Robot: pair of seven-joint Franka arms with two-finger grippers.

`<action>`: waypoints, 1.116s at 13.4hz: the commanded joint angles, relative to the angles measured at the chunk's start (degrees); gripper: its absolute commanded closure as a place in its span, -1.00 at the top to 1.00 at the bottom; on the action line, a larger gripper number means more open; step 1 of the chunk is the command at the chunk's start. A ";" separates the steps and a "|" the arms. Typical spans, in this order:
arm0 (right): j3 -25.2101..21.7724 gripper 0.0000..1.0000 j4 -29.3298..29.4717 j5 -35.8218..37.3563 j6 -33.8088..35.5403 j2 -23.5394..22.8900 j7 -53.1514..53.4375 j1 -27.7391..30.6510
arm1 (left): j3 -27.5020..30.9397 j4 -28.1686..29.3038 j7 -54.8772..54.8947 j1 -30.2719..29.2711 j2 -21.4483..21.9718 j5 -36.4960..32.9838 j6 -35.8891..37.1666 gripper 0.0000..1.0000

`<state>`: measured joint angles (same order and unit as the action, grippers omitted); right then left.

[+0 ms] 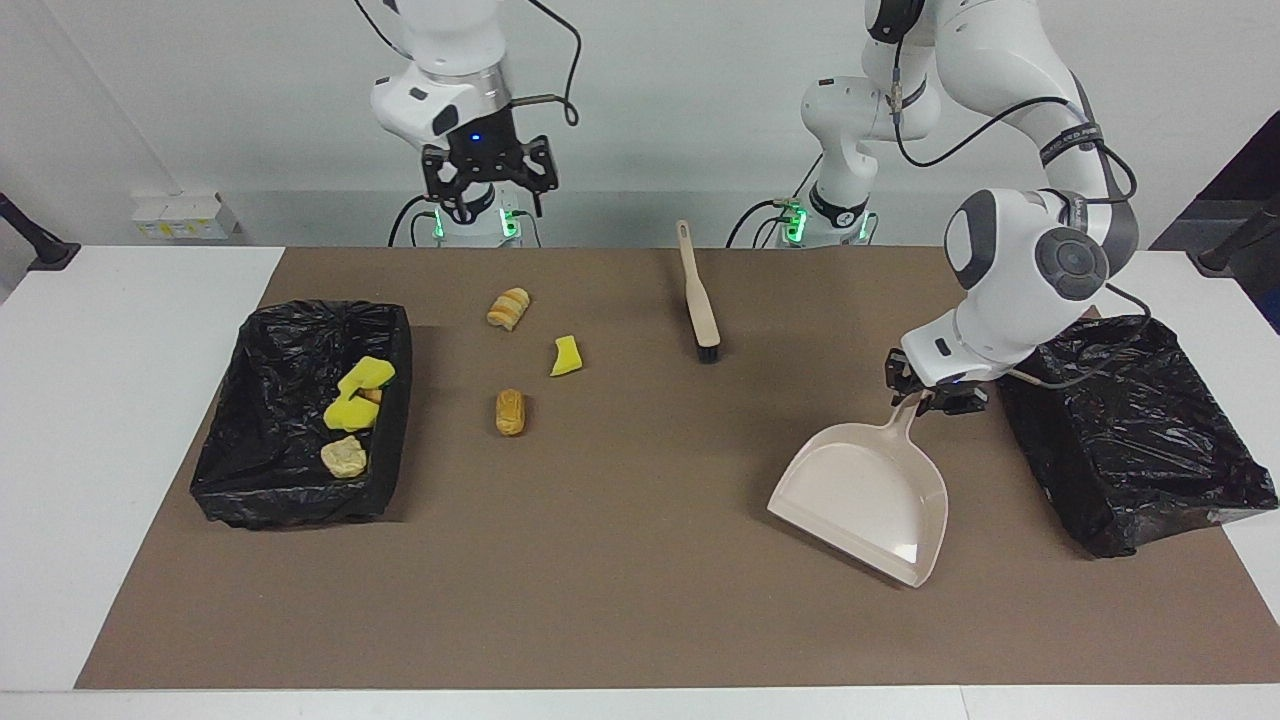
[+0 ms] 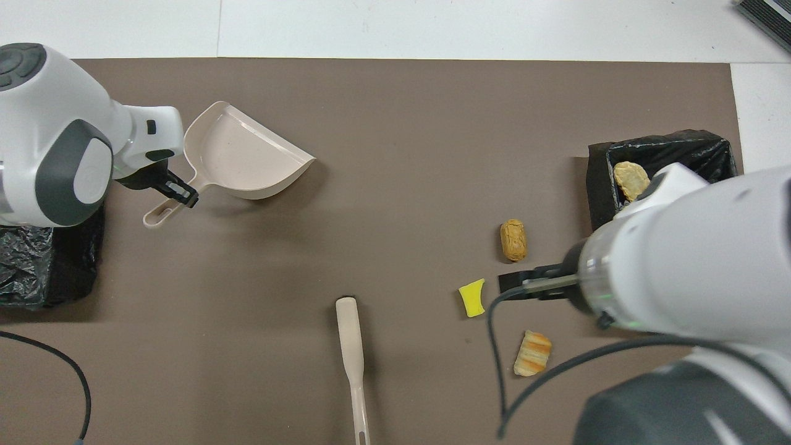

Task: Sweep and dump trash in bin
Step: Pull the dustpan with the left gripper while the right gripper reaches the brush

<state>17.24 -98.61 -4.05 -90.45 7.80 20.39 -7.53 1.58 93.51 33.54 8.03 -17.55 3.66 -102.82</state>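
Three pieces of trash lie on the brown mat: a striped bread roll (image 1: 508, 308) (image 2: 532, 353), a yellow sponge chunk (image 1: 566, 356) (image 2: 473, 297) and a tan roll (image 1: 510, 411) (image 2: 513, 240). More yellow chunks (image 1: 355, 395) and a crust (image 1: 344, 457) (image 2: 631, 179) lie in the black-lined bin (image 1: 300, 500) (image 2: 599, 185) at the right arm's end. My left gripper (image 1: 925, 395) (image 2: 176, 191) is shut on the handle of the beige dustpan (image 1: 865, 495) (image 2: 241, 154), which hangs tilted. My right gripper (image 1: 487, 170) is open and raised high over the loose trash on the mat.
A beige brush (image 1: 698, 295) (image 2: 350, 346) lies on the mat between the loose trash and the dustpan, near the robots. A second black-lined bin (image 1: 1130, 430) (image 2: 37, 266) stands at the left arm's end, just beside the dustpan. In the overhead view the right arm covers much of the first bin.
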 commanded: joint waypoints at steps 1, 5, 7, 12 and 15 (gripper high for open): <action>3.31 1.00 -7.45 -1.49 -8.04 0.47 10.51 -5.29 | -0.35 2.89 17.20 -3.01 2.26 0.83 -0.35 -1.00; 12.45 1.00 -19.04 -1.05 -22.36 -0.23 21.69 -7.32 | -0.35 11.67 38.41 -6.45 6.29 3.28 -7.20 -1.00; 15.35 1.00 -23.72 -1.14 -26.86 -0.58 26.87 -8.90 | -0.35 13.71 39.84 -5.75 7.35 3.29 -7.74 -1.00; 19.85 1.00 -29.97 -0.53 -38.11 -6.29 36.11 -13.56 | -0.35 17.66 40.46 -2.15 8.32 1.27 -11.34 -1.00; 19.93 0.87 -33.04 -0.09 -41.11 -6.92 36.39 -15.15 | -0.35 19.42 40.64 -1.97 8.76 1.18 -13.10 -1.00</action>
<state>37.03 -129.59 -4.20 -128.89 0.90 55.86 -22.59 0.61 109.18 73.02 5.53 -11.61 5.50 -113.34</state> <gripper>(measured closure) 0.031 0.683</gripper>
